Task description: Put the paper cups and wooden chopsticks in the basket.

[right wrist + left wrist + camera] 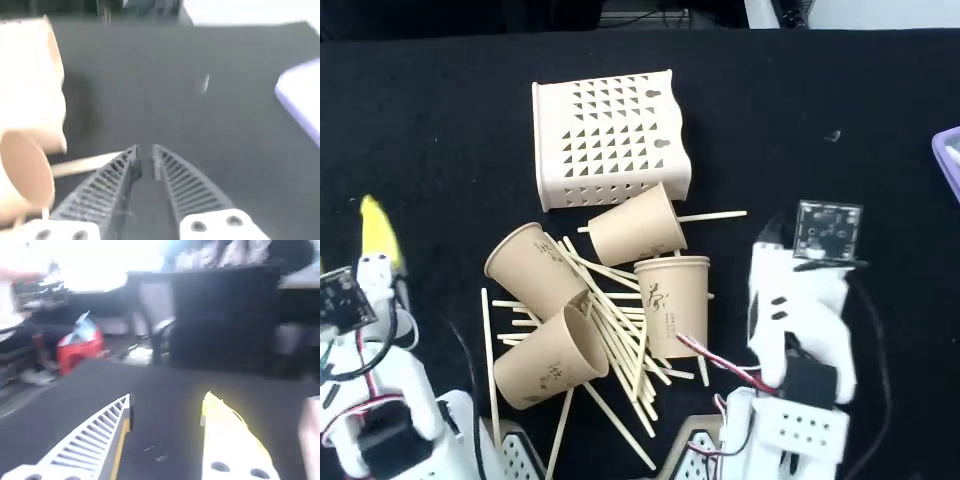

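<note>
The beige perforated basket point(605, 140) lies on its side at the back of the black table. In front of it several paper cups lie in a heap: one by the basket point(638, 225), one at the left point(530, 265), one with its mouth pointing away from me, one nearest me point(552, 358). Wooden chopsticks point(615, 330) are strewn under and between them. My left gripper point(382, 255) point(167, 400) hovers open at the near left, well away from the heap. My right gripper point(772, 238) point(145, 150) is shut on nothing, just right of a cup point(25, 175) and a chopstick point(85, 164).
A purple tray point(948, 160) point(300, 100) sits at the table's right edge. Bare black cloth lies right of the basket and ahead of both grippers. A red object point(77, 345) and clutter stand beyond the table in the left wrist view.
</note>
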